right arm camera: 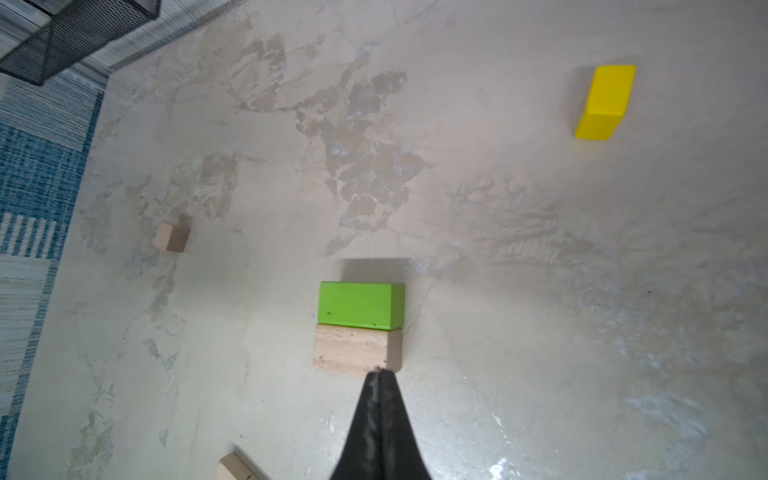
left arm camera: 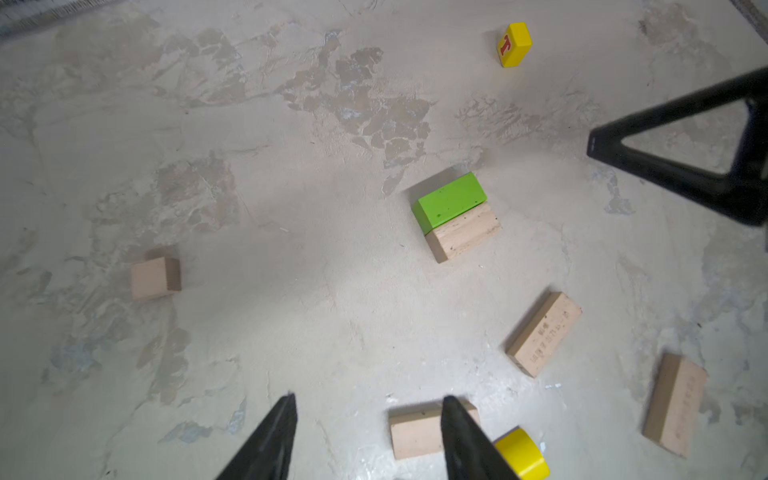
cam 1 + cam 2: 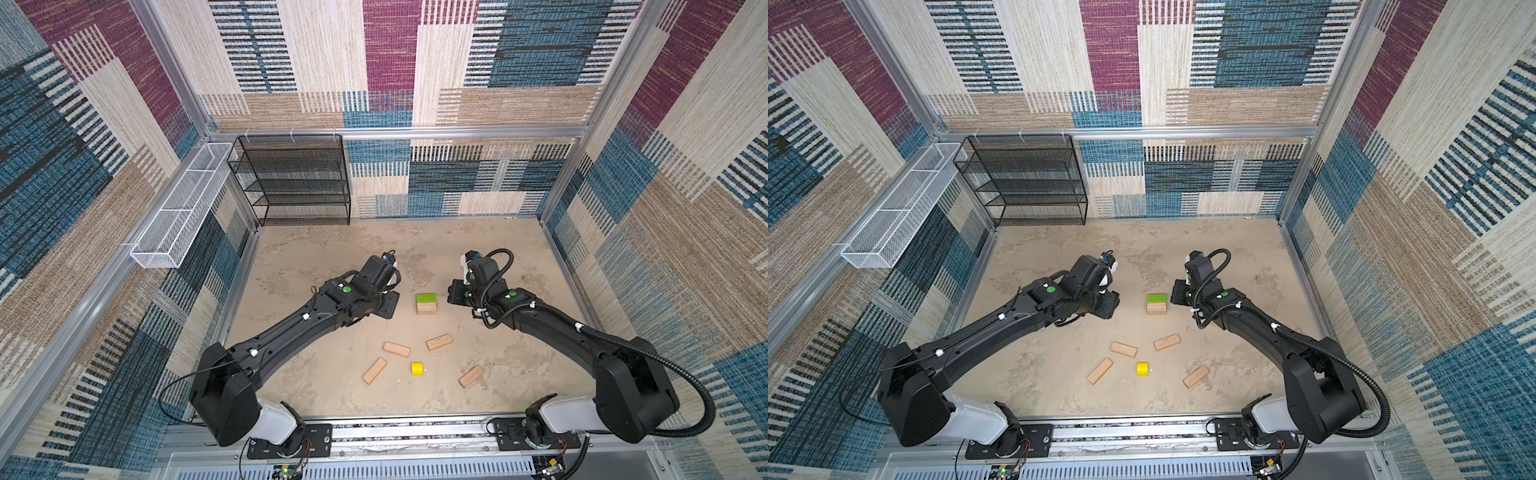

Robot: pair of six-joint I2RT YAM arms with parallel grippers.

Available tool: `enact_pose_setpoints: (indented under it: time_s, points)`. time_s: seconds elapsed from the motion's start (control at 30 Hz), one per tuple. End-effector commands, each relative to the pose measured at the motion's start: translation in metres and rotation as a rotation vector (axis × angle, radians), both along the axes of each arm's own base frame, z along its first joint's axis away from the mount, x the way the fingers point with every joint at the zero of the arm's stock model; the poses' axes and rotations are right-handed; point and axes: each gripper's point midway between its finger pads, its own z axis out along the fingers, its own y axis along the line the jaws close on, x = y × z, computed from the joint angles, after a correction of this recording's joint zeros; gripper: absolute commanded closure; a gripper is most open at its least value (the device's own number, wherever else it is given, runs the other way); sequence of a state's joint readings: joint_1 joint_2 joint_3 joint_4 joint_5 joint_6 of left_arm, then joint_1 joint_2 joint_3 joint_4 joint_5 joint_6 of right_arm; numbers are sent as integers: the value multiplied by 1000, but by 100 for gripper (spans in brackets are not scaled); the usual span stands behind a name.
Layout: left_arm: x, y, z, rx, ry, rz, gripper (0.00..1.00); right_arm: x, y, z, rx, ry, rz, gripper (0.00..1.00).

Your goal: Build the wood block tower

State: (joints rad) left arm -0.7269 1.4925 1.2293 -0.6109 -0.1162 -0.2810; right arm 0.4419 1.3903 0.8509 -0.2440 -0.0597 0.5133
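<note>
A lime-green wooden brick (image 3: 426, 298) is pictured lying flat near the middle of the mottled beige worktop (image 3: 324, 249). It is set long side to long side against a plain tan wooden block (image 3: 426, 308), and nothing is stacked on either.

Beyond the brick, a broad stretch of worktop is left bare up to the patterned back wall (image 3: 457, 183). A black wire-mesh shelf rack (image 3: 291, 183) is stood in the far corner on the left arm's side.

Between the brick and the arm bases, four tan wooden planks (image 3: 396, 349) are scattered around a small yellow round piece (image 3: 417, 368), none touching. A small tan wooden cube (image 2: 155, 277) is seen alone on the left arm's side of the brick. A yellow block marked with a red letter (image 2: 514, 45) is seen well apart, beyond the brick on the right arm's side.

The left hand (image 2: 370, 436) is held beside the brick, its fingers spread and nothing pinched. The right hand (image 1: 380, 376) is held on the brick's opposite side, its fingers pressed together and empty, the tip near the tan block.
</note>
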Motion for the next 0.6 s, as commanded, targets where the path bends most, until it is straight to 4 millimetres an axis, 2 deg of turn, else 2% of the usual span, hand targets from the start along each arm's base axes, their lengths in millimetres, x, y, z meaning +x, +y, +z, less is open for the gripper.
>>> enact_pose_setpoints:
  time_s: [0.0,0.17,0.33,0.57]
  points:
    - [5,-18,-9,-112,76,49,46,3,4,-1,23,-20,27,97]
    - [16,-34,-33,-211,187,94,62,3,1,-18,5,9,43,98]
    - [23,-45,-62,-275,339,144,68,7,0,-36,-6,57,63,100]
    - [27,-58,-93,-334,473,179,71,8,4,-55,-4,105,90,100]
